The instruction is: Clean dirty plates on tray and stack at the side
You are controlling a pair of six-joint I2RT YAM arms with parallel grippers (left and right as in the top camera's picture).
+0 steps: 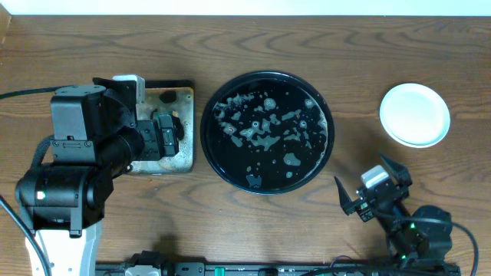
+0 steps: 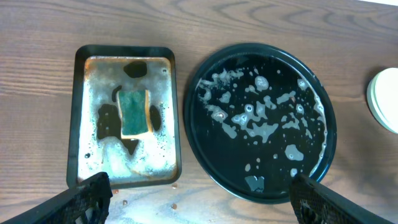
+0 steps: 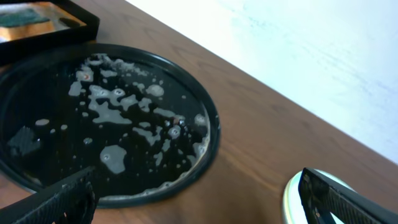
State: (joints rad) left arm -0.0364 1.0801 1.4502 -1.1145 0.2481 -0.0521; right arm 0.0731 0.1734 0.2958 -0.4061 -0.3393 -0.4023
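The round black tray [image 1: 267, 175] sits mid-table, holding only soapy water and foam patches; it also shows in the left wrist view [image 2: 217, 155] and the right wrist view [image 3: 56, 152]. The plates [image 1: 415, 115] stand stacked on the wood at the far right, top one pale; their edge shows in the left wrist view [image 2: 387, 99] and the right wrist view [image 3: 292, 198]. My left gripper [image 1: 167, 136] [image 2: 199, 205] is open and empty, above the rectangular tray. My right gripper [image 1: 360, 173] [image 3: 196, 205] is open and empty, between round tray and plates.
A rectangular black tray [image 1: 175, 93] [image 2: 79, 112] with wet, rusty-looking residue lies left of the round tray and holds a green-yellow sponge [image 2: 134, 112]. Small water drops lie on the wood in front of it [image 2: 174, 205]. The table's far edge meets a white wall [image 3: 298, 50].
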